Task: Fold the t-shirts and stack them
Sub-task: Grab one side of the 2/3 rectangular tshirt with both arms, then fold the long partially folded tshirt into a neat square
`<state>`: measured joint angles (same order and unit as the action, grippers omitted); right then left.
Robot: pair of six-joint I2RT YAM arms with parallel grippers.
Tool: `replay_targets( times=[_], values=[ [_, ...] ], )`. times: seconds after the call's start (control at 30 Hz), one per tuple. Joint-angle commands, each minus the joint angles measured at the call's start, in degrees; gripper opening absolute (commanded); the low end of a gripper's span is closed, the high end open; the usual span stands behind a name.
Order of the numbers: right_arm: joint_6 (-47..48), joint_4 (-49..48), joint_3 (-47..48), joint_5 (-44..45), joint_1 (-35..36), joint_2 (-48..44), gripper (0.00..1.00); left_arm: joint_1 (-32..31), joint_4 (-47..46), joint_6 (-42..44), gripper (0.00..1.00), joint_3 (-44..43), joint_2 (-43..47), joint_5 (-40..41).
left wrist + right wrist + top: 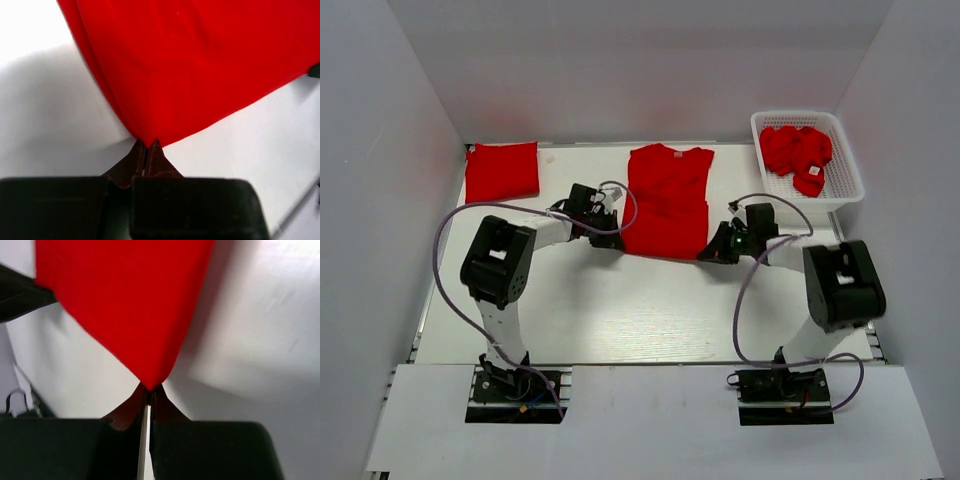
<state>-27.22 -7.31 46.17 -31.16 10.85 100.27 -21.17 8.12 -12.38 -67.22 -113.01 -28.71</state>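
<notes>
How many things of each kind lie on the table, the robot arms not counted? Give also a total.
Red t-shirts lying singly: 2 (folded t-shirt, spread t-shirt)
White basket: 1
Red t-shirt heap inside it, shirts not countable: 1
Total: 4

Bare tabletop (640, 310) near bases; folded t-shirt (501, 172) far-left, basket (848, 180) far-right.

Left arm (498, 262) and right arm (842, 285): white links, bulky black joint housings, black base plates (515, 395) bolted at the table's (620, 310) near edge. A lilac-grey cable (442, 270) loops from each base. Left gripper (146, 145) and right gripper (148, 387): dark brown tapering fingers (159, 162) on black blocks. Green light (736, 240) on the right arm.
</notes>
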Motion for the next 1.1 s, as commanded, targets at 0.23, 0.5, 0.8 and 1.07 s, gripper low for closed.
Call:
replay_targets(
  times=[0.23, 0.5, 0.8, 1.07],
  values=[
    [3.6, 26.2, -8.8, -6.0, 2.8, -32.5, 0.0, -4.5, 21.8, -4.7, 0.0, 7.6, 26.1, -0.5],
    [6.8, 27.8, 4.8, 3.6, 2.2, -32.5, 0.0, -3.8, 16.8, -5.8, 0.0, -1.1, 29.7, 4.3],
    [2.4, 18.2, 15.3, 9.2, 0.0, -20.4, 0.0, -2.1, 15.0, -7.7, 0.0, -21.0, 12.9, 19.6],
    [0.8, 15.8, 21.7, 4.5, -2.9, -9.3, 0.0, 0.9, 17.7, -6.3, 0.0, -38.1, -2.6, 18.6]
  ],
)
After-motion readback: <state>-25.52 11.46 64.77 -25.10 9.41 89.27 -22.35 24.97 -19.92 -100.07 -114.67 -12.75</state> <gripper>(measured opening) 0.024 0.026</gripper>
